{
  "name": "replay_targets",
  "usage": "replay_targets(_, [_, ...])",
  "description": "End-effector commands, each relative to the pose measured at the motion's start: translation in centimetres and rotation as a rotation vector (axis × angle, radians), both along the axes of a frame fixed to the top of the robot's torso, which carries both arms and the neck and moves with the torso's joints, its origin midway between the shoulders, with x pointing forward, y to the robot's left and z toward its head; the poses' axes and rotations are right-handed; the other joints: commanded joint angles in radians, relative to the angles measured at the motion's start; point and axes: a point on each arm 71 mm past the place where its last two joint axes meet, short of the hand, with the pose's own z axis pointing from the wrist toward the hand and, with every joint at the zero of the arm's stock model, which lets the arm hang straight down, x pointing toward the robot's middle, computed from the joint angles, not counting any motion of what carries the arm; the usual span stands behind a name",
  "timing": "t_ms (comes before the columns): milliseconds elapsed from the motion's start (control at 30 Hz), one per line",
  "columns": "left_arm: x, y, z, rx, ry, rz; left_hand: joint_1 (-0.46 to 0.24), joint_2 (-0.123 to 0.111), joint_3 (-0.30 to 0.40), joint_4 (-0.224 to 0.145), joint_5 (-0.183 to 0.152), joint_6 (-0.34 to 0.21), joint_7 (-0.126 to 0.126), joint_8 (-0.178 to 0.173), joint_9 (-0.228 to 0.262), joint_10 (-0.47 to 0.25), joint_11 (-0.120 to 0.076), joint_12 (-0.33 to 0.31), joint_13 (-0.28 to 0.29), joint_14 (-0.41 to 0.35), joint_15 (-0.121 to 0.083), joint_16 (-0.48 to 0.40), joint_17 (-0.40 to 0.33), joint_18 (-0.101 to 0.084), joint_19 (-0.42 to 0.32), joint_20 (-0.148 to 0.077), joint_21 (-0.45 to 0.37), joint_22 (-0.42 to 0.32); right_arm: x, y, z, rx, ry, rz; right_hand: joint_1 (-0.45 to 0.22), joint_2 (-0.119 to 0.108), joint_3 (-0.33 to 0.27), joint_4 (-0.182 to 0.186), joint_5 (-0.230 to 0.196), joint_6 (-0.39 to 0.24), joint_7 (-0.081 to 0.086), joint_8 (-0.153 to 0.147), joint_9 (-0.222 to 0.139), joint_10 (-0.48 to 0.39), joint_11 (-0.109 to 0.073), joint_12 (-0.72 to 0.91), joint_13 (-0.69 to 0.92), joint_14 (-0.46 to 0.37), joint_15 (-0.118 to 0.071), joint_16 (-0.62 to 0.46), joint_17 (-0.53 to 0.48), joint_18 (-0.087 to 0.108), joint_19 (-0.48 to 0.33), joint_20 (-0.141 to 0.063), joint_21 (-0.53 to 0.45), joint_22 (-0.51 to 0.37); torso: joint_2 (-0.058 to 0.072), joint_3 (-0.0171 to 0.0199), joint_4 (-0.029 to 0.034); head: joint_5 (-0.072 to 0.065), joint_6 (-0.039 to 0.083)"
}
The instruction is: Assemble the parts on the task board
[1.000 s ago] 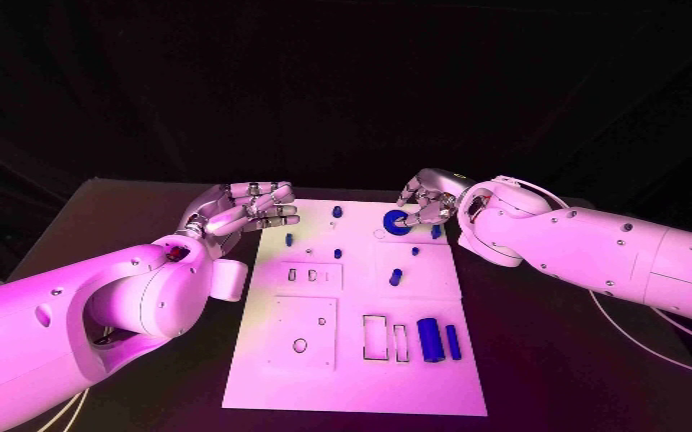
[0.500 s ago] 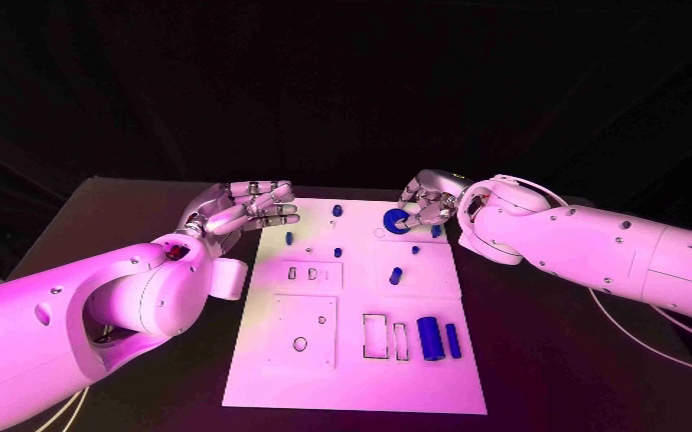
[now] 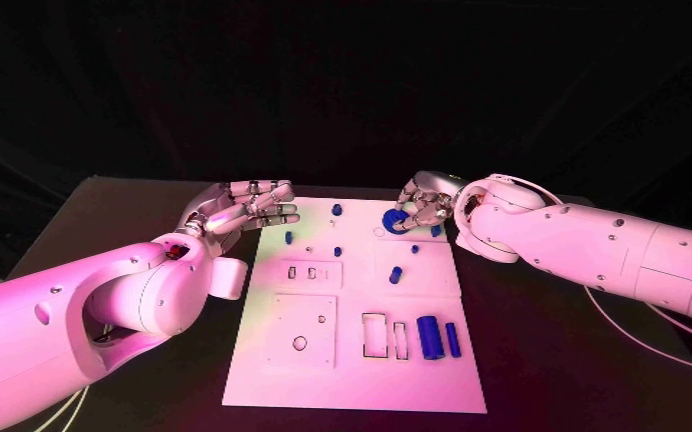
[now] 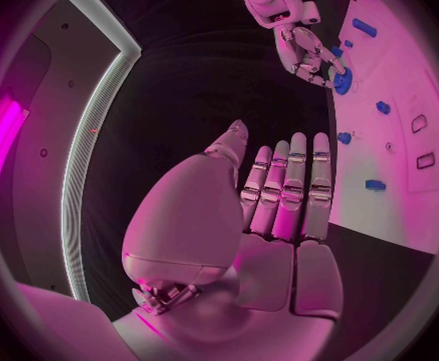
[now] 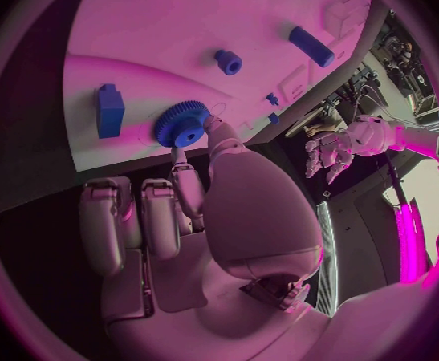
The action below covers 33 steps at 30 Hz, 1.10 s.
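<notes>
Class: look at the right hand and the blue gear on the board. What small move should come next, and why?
Probably close the right hand a little more on the gear before lifting. Its fingertips touch the gear's rim, but the gear seems to lie flat on the board, so the grip looks unfinished. The left hand hovers open beside the board.

A black table (image 3: 130, 222) under pink light — dark backdrop behind, pale wall panels alongside.
</notes>
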Motion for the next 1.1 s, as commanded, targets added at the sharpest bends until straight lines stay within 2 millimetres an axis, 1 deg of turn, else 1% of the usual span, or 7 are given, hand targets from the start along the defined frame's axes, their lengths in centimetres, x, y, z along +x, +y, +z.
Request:
replay_targets(33, [-0.05, -0.26, 0.13, -0.01, -0.004, -0.021, 0.003, 0.004, -0.001, -0.004, -0.001, 0.0, 0.005, -0.006, -0.001, -0.003, 0.004, -0.003, -0.001, -0.002, 0.005, -0.006, 0.002, 0.013, 0.002, 0.003, -0.004, -0.001, -0.01, 0.06, -0.27, -0.01, 0.021, 0.007, 0.003, 0.007, -0.002, 0.0, 0.001, -0.008, -0.002, 0.006, 0.0, -0.004, 0.002, 0.005, 0.002, 0.084, 0.005, 0.007, 0.174, -0.021, 0.064, 0.006, 0.005, 0.206, 0.0, -0.0001, 0.0003, -0.001, -0.001])
replay_targets(200, [-0.04, -0.24, 0.12, -0.009, -0.003, -0.021, 0.003, 0.004, -0.001, -0.004, -0.001, 0.0, 0.005, -0.006, -0.001, -0.003, 0.004, -0.003, -0.001, -0.002, 0.005, -0.006, 0.002, 0.013, 0.002, 0.003, -0.004, -0.001, -0.03, 0.1, -0.43, -0.032, 0.021, 0.015, 0.033, 0.014, 0.009, -0.015, -0.011, -0.007, -0.001, 0.009, 0.0, -0.005, 0.002, 0.007, 0.005, 0.085, 0.005, 0.008, 0.177, -0.021, 0.066, 0.007, 0.007, 0.209, 0.0, 0.0001, 0.0004, 0.0, -0.002])
replay_targets(400, [-0.03, -0.21, 0.11, -0.008, -0.002, -0.02, 0.003, 0.004, -0.001, -0.004, -0.001, 0.0, 0.005, -0.006, -0.001, -0.003, 0.004, -0.003, -0.001, -0.002, 0.005, -0.006, 0.002, 0.013, 0.002, 0.003, -0.004, -0.001, -0.14, 0.12, -0.59, -0.079, 0.007, 0.032, 0.061, 0.005, 0.014, -0.034, -0.039, -0.008, -0.001, 0.011, -0.001, -0.007, 0.003, 0.006, 0.006, 0.086, 0.006, 0.01, 0.182, -0.022, 0.068, 0.007, 0.009, 0.213, 0.0, 0.0006, -0.0007, 0.001, -0.003])
replay_targets(800, [-0.03, -0.18, 0.1, -0.008, -0.001, -0.02, 0.003, 0.004, -0.001, -0.004, -0.001, 0.0, 0.005, -0.006, -0.001, -0.003, 0.004, -0.003, -0.001, -0.002, 0.005, -0.006, 0.002, 0.013, 0.002, 0.003, -0.004, -0.001, -0.37, 0.46, -0.63, -0.1, -0.021, 0.051, 0.075, 0.006, 0.02, -0.044, -0.047, -0.002, -0.001, 0.015, -0.001, 0.001, 0.002, 0.013, 0.015, 0.087, 0.006, 0.013, 0.189, -0.024, 0.073, 0.008, 0.014, 0.22, 0.0, 0.0002, -0.0006, -0.002, -0.003])
replay_targets(900, [-0.03, -0.17, 0.1, -0.008, -0.001, -0.02, 0.003, 0.004, -0.001, -0.004, -0.001, 0.0, 0.005, -0.006, -0.001, -0.003, 0.004, -0.003, -0.001, -0.002, 0.005, -0.006, 0.002, 0.013, 0.002, 0.003, -0.004, -0.001, -0.4, 0.52, -0.53, -0.102, -0.041, 0.048, 0.081, 0.016, 0.027, -0.047, -0.054, 0.011, -0.004, 0.022, 0.001, 0.007, 0.0, 0.018, 0.02, 0.087, 0.004, 0.014, 0.191, -0.025, 0.076, 0.007, 0.017, 0.224, 0.0, 0.0001, -0.0004, -0.003, -0.003])
replay_targets(1000, [-0.03, -0.16, 0.1, -0.008, -0.001, -0.02, 0.003, 0.004, -0.001, -0.004, -0.001, 0.0, 0.005, -0.006, -0.001, -0.003, 0.004, -0.003, -0.001, -0.002, 0.005, -0.006, 0.002, 0.013, 0.002, 0.003, -0.004, -0.001, -0.41, 0.53, -0.39, -0.096, -0.063, 0.041, 0.086, 0.033, 0.043, -0.046, -0.092, 0.028, -0.008, 0.029, 0.003, 0.016, -0.004, 0.025, 0.028, 0.088, 0.001, 0.015, 0.193, -0.026, 0.079, 0.005, 0.019, 0.227, 0.0, -0.0002, 0.0005, -0.003, -0.004])
replay_targets(1100, [-0.03, -0.15, 0.1, -0.008, -0.001, -0.02, 0.003, 0.004, -0.001, -0.004, -0.001, 0.0, 0.005, -0.006, -0.001, -0.003, 0.004, -0.003, -0.001, -0.002, 0.005, -0.006, 0.002, 0.013, 0.002, 0.003, -0.004, -0.001, -0.43, 0.55, -0.23, -0.085, -0.083, 0.033, 0.081, 0.047, 0.056, -0.04, -0.092, 0.048, -0.014, 0.036, 0.005, 0.028, -0.009, 0.035, 0.04, 0.088, -0.003, 0.015, 0.193, -0.027, 0.083, 0.002, 0.023, 0.232, -0.001, -0.0001, 0.0013, -0.003, -0.004])
